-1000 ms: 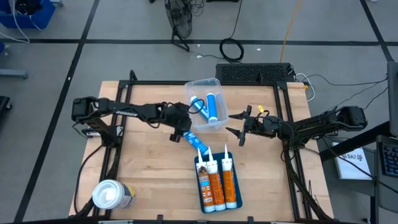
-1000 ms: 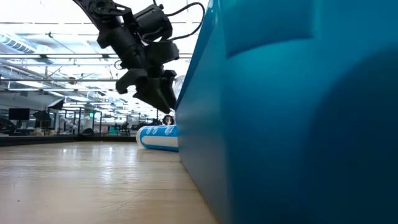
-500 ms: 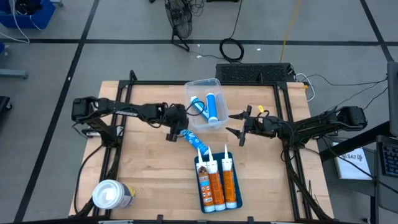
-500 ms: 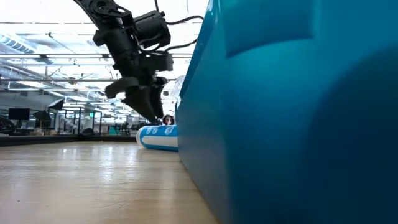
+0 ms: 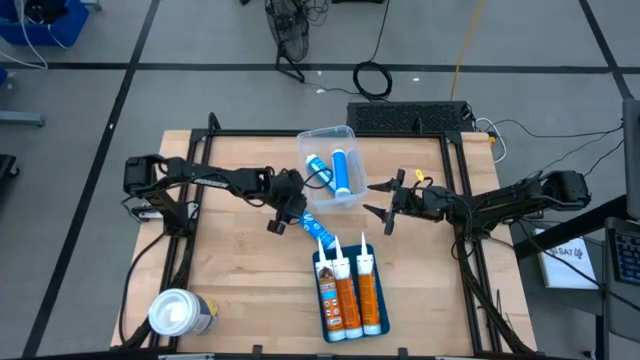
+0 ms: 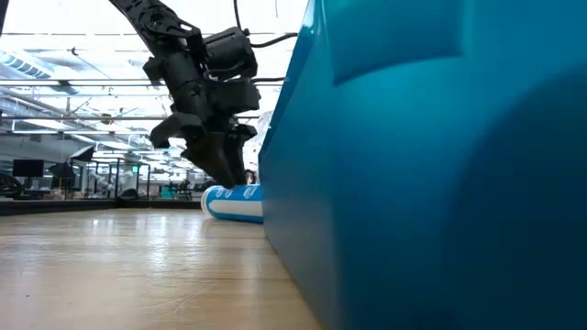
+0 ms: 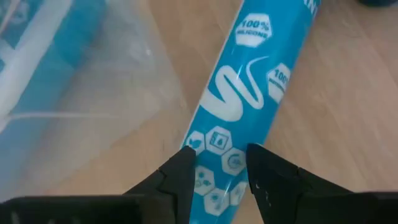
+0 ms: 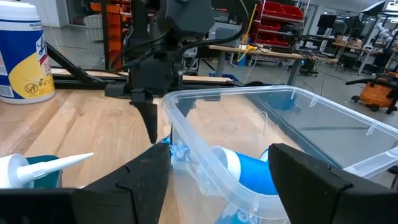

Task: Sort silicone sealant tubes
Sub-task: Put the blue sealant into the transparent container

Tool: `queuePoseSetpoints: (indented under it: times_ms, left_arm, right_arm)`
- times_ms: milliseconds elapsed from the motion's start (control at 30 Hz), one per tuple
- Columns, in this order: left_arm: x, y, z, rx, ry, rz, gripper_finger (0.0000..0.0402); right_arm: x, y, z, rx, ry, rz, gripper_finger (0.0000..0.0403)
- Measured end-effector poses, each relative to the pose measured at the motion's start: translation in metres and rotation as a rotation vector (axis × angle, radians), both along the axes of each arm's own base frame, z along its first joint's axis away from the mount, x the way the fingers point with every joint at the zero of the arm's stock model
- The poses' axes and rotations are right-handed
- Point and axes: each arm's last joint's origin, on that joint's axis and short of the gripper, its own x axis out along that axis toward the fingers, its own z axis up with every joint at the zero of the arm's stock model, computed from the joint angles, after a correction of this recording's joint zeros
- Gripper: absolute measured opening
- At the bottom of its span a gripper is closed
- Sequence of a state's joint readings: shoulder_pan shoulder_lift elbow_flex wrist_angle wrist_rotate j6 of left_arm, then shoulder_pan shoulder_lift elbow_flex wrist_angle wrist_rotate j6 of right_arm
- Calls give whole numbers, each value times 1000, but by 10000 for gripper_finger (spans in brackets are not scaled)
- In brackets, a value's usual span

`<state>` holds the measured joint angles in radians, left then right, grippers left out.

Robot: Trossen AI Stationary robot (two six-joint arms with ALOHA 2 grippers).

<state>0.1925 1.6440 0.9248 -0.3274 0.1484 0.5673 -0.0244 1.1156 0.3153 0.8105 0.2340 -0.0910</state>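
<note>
Blue tube [image 7: 239, 118] on table, clamped between left end effector [image 7: 217, 168] fingers.

High view looks down at a slant on the whole table [image 5: 240, 270]. Low view sits at table-top level, pressed against the blue tray [image 6: 431, 165]. Left wrist view is close above a blue tube [image 7: 242, 106]. Right wrist view faces the clear bin [image 8: 249, 124], also visible from overhead.

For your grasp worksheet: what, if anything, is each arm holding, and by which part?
The left gripper is shut on the loose blue tube, at its labelled body. The right gripper holds nothing.
</note>
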Motion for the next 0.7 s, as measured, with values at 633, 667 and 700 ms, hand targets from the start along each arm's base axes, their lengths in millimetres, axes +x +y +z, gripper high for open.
queuePoseSetpoints:
  times_ms: [633,667,700]
  left_arm:
    - [17,10,9,187,-180,150,140]
    - [16,11,9,211,-176,162,140]
    - [16,12,9,237,-170,181,140]
  right_arm:
    - [0,-1,0,0,0,-3,254]
    - [0,-1,0,-1,1,-3,254]
    - [0,-1,0,-1,1,-3,254]
